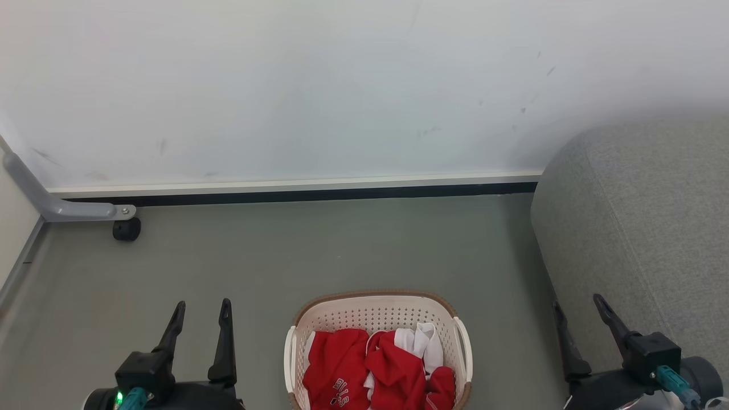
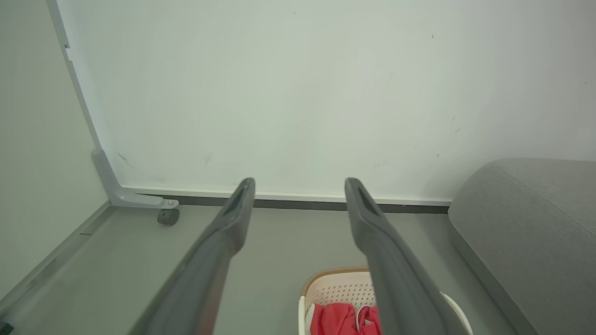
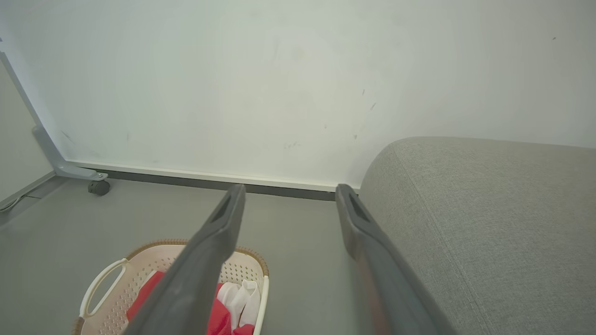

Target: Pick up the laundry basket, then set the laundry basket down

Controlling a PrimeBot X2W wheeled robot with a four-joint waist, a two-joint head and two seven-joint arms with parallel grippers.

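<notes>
The laundry basket (image 1: pixel 376 310) stands on the grey floor at the bottom middle of the head view, cream-white and perforated, with a brown rim and white side handles. Red and white clothes (image 1: pixel 376 364) lie inside it. My left gripper (image 1: pixel 202 304) is open to the basket's left, well apart from it. On the basket's right my right gripper (image 1: pixel 575 302) is open too, close to the sofa. The left wrist view has the basket (image 2: pixel 335 288) low between the open left gripper (image 2: pixel 300 184) fingers. The right wrist view shows the basket (image 3: pixel 153 263) at lower left, partly behind the open right gripper (image 3: pixel 288 190).
A pale wall with a dark baseboard (image 1: pixel 296 195) closes the far side. A grey sofa (image 1: pixel 643 228) stands to the right, close to my right gripper. A grey frame leg with a black caster (image 1: pixel 126 229) sits at far left. Bare floor (image 1: pixel 342 250) lies beyond the basket.
</notes>
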